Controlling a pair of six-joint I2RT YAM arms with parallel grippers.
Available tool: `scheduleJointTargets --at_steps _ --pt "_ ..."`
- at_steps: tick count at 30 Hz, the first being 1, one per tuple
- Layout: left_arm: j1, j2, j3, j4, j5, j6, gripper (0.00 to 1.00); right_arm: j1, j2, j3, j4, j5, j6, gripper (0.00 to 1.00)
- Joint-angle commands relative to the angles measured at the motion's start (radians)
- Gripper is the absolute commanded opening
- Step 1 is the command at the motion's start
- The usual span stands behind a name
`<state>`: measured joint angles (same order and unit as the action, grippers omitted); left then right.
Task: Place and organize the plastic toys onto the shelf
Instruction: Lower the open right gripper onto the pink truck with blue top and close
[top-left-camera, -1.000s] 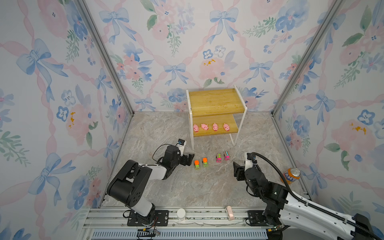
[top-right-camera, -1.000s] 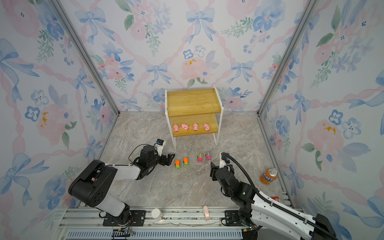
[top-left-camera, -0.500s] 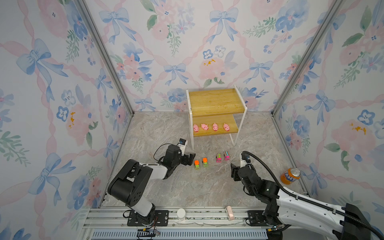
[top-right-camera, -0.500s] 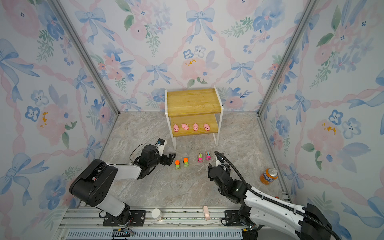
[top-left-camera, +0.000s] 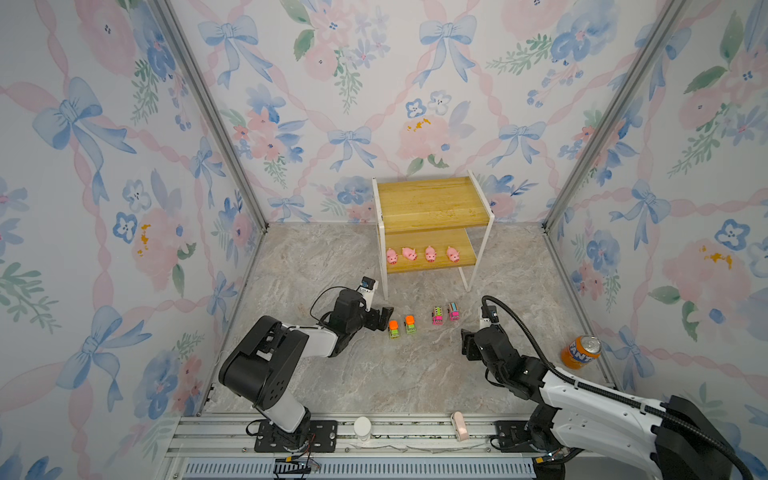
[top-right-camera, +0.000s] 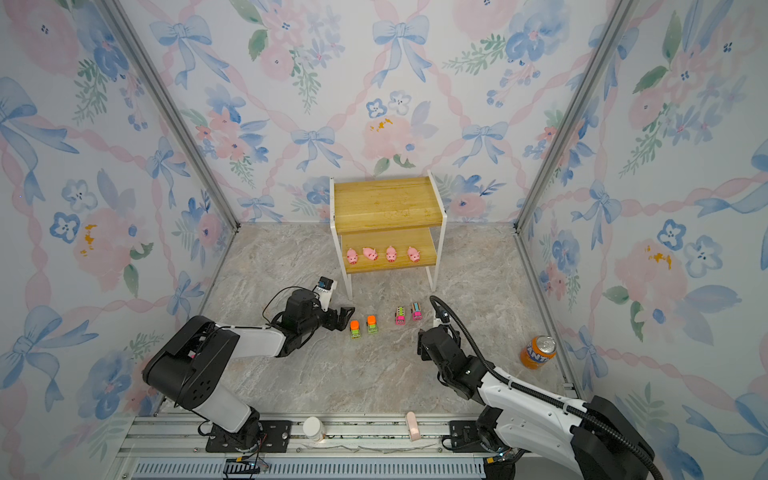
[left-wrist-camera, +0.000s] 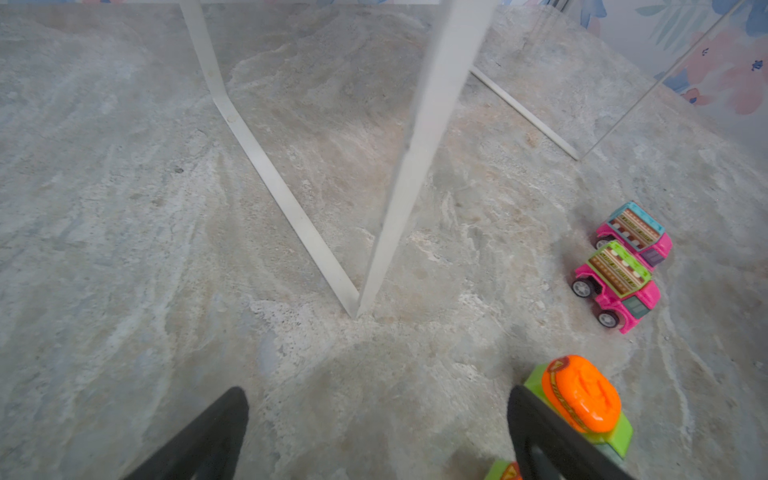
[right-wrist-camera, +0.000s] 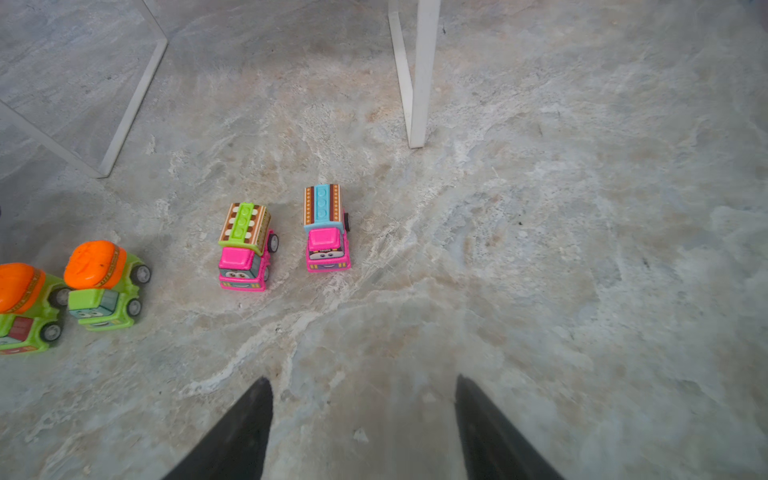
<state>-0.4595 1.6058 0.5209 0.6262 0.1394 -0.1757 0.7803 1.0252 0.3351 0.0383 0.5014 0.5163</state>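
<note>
Still, the four pigs (top-left-camera: 430, 254) line the lower board of the shelf (top-left-camera: 432, 199), and the trucks (top-left-camera: 393, 328) and buses (top-left-camera: 437, 316) sit unmoved on the floor (top-left-camera: 374, 374) before it. We find the left gripper (left-wrist-camera: 376, 390) unchanged, jaws spread and empty, just beside a truck. The right gripper (right-wrist-camera: 361, 380), also spread and holding nothing, has come down lower over the floor.

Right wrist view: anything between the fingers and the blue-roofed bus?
Nothing. In the right wrist view, only bare marble floor lies between the open right gripper and the blue-roofed bus.
</note>
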Motion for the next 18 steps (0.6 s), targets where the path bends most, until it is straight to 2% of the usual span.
scheduleJointTargets --at_steps 1,7,18 --pt "-0.008 0.007 0.016 0.001 -0.006 0.011 0.98 -0.042 0.083 0.013 0.101 -0.087 -0.014 0.72" --pt "-0.016 -0.004 0.009 0.001 -0.017 0.007 0.98 -0.148 0.248 0.087 0.195 -0.272 -0.108 0.71" --pt "-0.022 -0.031 -0.009 0.004 -0.045 0.02 0.98 -0.267 0.412 0.209 0.218 -0.426 -0.186 0.71"
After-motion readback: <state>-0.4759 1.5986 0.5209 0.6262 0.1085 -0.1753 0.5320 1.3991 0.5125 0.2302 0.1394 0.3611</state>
